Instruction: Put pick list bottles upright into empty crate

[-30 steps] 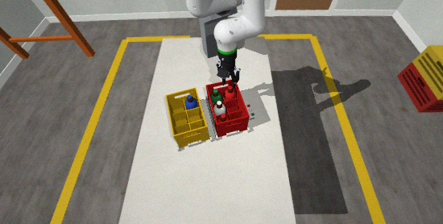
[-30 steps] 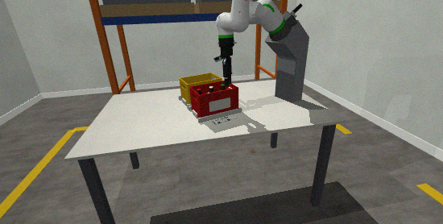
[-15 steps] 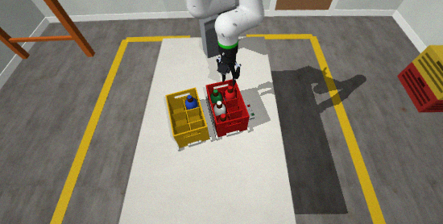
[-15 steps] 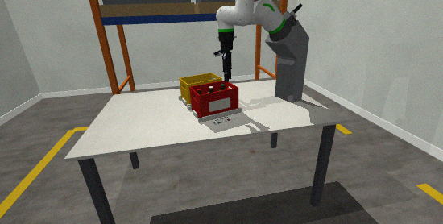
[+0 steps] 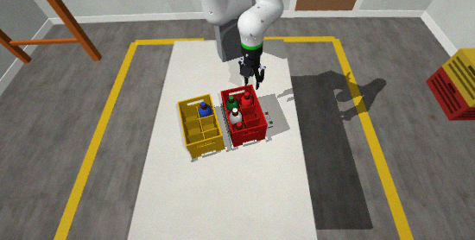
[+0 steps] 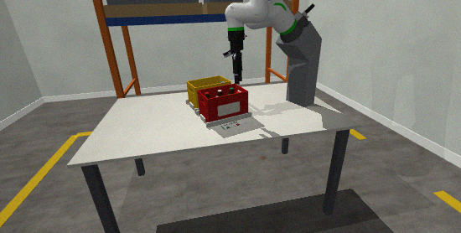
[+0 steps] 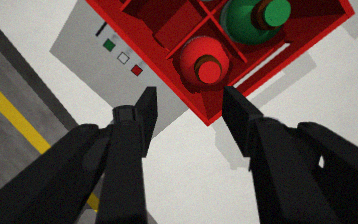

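Hovering near red crate (image 5: pixel 249 138) (image 6: pixel 223 102) (image 7: pixel 280 65), hand (image 5: pixel 252 85) (image 6: pixel 237 81) (image 7: pixel 189 101) seemingly pointing down, fingers parted.

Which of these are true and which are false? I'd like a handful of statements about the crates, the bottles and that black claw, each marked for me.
1. The yellow crate holds a blue bottle. True.
2. The gripper is holding a green bottle. False: nothing is between its fingers.
3. The pick list lies beside the red crate. True.
4. A white-capped bottle stands in the yellow crate. False: it stands in the red crate.
5. Both crates stand on the floor. False: they are on the table.
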You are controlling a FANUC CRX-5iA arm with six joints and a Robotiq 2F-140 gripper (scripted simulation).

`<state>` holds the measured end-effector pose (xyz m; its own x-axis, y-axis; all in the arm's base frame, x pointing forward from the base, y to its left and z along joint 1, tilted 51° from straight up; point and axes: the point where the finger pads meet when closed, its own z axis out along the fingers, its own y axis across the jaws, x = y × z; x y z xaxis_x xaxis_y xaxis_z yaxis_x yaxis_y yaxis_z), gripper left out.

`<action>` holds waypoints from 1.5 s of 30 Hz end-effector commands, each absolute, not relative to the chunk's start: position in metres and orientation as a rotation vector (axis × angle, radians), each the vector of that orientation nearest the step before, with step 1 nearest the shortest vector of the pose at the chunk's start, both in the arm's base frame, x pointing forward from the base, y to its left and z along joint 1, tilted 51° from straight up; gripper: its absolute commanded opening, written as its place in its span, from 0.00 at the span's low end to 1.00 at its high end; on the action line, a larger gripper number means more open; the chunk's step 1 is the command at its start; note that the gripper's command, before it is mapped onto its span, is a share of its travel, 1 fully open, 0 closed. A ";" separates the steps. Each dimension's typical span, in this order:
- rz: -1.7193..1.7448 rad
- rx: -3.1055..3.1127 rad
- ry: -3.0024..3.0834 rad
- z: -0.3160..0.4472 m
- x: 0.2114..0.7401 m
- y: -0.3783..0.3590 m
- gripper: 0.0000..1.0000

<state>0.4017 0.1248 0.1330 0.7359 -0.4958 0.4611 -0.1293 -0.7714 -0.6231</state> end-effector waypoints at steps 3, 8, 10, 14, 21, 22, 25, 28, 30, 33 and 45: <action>-0.890 -2.371 0.498 0.151 0.383 0.147 0.44; -0.890 -2.371 0.498 0.159 0.376 0.158 0.44; -0.890 -2.371 0.498 0.164 0.371 0.165 0.44; -0.890 -2.371 0.498 0.175 0.362 0.179 0.44; -0.890 -2.370 0.498 0.195 0.346 0.203 0.44; -0.890 -2.370 0.498 0.197 0.344 0.207 0.44; -0.890 -2.370 0.498 0.200 0.341 0.211 0.44; -0.890 -2.370 0.498 0.208 0.335 0.221 0.44; -0.890 -2.370 0.498 0.213 0.330 0.228 0.44; -0.890 -2.370 0.498 0.221 0.323 0.239 0.44; -0.890 -2.370 0.498 0.248 0.300 0.274 0.44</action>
